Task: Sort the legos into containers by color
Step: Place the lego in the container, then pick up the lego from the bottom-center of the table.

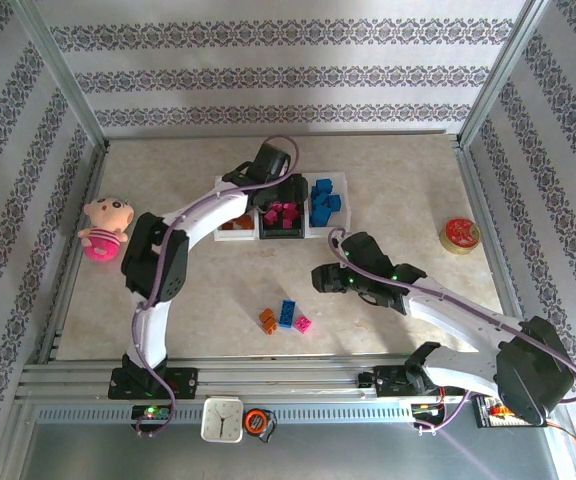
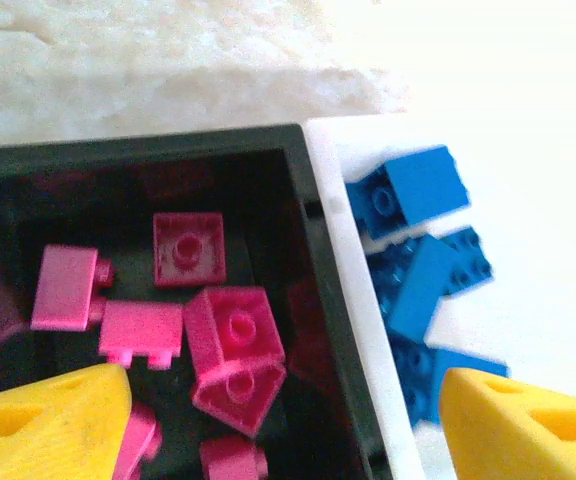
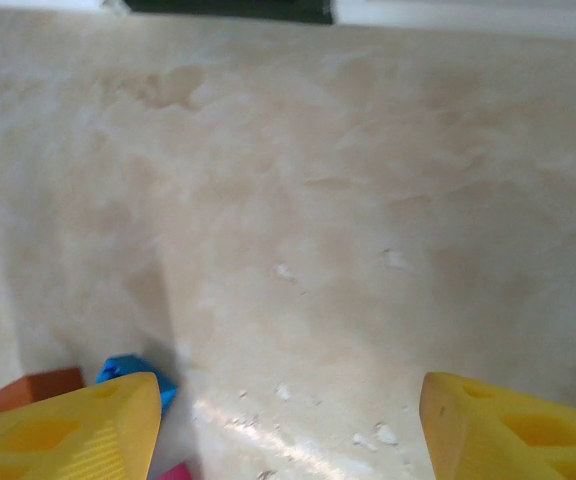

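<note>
left wrist: left pincer (image 2: 283, 412) parted over black tray (image 2: 168, 150) (pink legos (image 2: 233, 335) inside)

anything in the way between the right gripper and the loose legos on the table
Nothing visible. The right gripper hangs open over the table, and the loose legos lie close by, toward the near edge, with no other object between them.

Beige worktop (image 1: 388, 180); trays (image 1: 326, 233) at far middle; three loose legos (image 1: 286, 313) near front edge; doll (image 1: 104, 227) by left edge; tin (image 1: 460, 234) toward right edge.
</note>
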Robot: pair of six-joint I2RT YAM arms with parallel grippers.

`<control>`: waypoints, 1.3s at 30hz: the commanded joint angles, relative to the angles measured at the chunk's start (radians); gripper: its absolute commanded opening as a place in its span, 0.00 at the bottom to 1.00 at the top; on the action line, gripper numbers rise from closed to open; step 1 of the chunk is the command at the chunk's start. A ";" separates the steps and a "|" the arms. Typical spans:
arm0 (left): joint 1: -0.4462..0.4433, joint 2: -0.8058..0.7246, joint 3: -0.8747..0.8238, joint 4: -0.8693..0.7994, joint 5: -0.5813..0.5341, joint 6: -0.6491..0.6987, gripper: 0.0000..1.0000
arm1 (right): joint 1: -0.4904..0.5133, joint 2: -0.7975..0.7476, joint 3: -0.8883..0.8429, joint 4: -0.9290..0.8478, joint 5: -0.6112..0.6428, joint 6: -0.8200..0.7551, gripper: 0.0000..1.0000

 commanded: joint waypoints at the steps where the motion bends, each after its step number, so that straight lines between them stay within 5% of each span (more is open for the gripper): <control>1: 0.008 -0.190 -0.130 0.115 0.045 -0.051 0.88 | 0.044 0.028 0.007 0.022 -0.089 -0.050 0.69; 5: 0.008 -0.389 -0.365 0.180 0.054 -0.088 1.00 | 0.124 0.121 0.051 0.006 -0.108 -0.081 0.70; 14: 0.007 -0.853 -0.800 0.120 -0.017 -0.115 1.00 | 0.269 0.294 0.137 -0.021 -0.026 -0.126 0.73; 21: 0.008 -1.093 -0.974 0.010 -0.080 -0.157 1.00 | 0.310 0.379 0.188 -0.040 0.038 0.054 0.72; 32: 0.008 -1.158 -1.021 -0.033 -0.086 -0.177 1.00 | 0.317 0.476 0.298 -0.156 0.043 0.217 0.69; 39: 0.007 -1.165 -1.038 -0.026 -0.076 -0.177 1.00 | 0.319 0.534 0.342 -0.193 0.033 0.219 0.56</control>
